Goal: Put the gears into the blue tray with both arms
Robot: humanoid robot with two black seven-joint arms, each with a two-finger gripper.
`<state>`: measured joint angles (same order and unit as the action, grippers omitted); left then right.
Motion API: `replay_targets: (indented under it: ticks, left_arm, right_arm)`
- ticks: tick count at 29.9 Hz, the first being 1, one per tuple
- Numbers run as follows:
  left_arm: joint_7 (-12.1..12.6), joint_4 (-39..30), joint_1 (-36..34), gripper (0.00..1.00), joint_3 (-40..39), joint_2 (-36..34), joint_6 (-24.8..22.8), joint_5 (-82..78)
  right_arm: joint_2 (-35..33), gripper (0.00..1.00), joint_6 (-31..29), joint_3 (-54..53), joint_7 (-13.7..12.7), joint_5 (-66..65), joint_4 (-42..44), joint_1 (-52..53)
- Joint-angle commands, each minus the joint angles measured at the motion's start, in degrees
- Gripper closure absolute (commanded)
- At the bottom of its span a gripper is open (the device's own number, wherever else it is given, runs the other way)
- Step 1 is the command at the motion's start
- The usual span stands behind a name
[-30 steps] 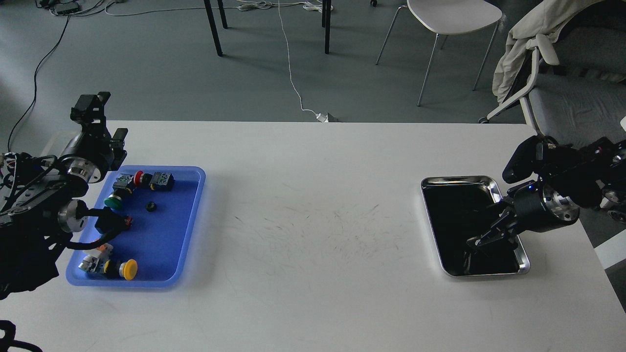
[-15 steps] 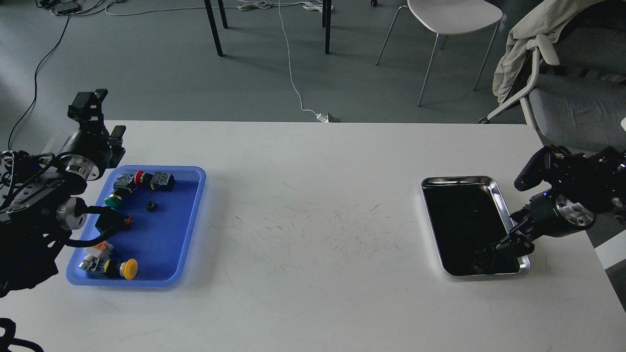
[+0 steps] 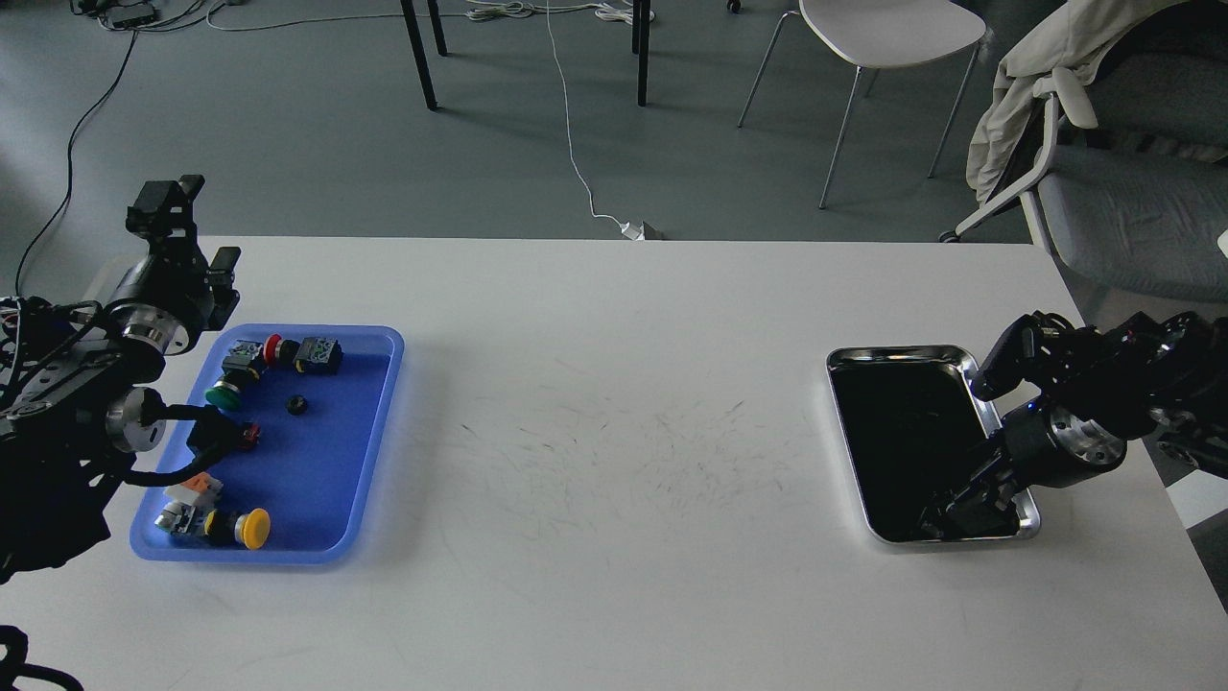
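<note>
The blue tray (image 3: 331, 480) lies at the table's left end. One small black gear (image 3: 296, 405) rests on its floor, among coloured push-button switches. My left gripper (image 3: 190, 233) is raised above the tray's far left corner, open and holding nothing. My right gripper (image 3: 952, 513) reaches down into the near right corner of the steel tray (image 3: 902, 352). Its fingers are dark against the tray's dark inside, so I cannot tell how they stand or whether they hold anything. No gear can be made out in the steel tray.
Switches with red (image 3: 272, 349), green (image 3: 222, 394) and yellow (image 3: 253, 527) caps lie in the blue tray. The white table (image 3: 614, 432) stretches between the two trays. Chairs and cables stand on the floor beyond the far edge.
My right gripper has moved toward me and down into the steel tray's near right corner. My left gripper has stayed nearly still.
</note>
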<state>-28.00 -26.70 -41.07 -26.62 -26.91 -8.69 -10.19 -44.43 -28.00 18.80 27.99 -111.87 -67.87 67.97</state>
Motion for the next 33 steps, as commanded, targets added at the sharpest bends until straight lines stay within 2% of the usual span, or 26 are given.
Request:
replay_targets:
  ticks: [1, 5, 21, 33]
  left_arm:
    - [0.0, 0.07, 0.03, 0.02, -0.01, 0.01, 0.07, -0.01]
    - [0.0, 0.07, 0.03, 0.02, -0.01, 0.1, 0.08, -0.01]
    - [0.0, 0.33, 0.29, 0.02, 0.08, -0.25, -0.01, -0.01]
    - [0.0, 1.39, 0.47, 0.02, 0.17, -0.16, -0.01, -0.01]
  right_arm:
    - [0.04, 0.23, 0.0, 0.18, 0.01, -0.01, 0.02, -0.12]
    - [1.01, 0.24, 0.0, 0.18, 0.01, -0.1, 0.81, -0.29]
    - [3.29, 0.5, 0.0, 0.18, 0.01, -0.1, 1.78, -0.29]
    - [3.29, 0.51, 0.0, 0.27, 0.01, -0.1, 1.6, -0.12]
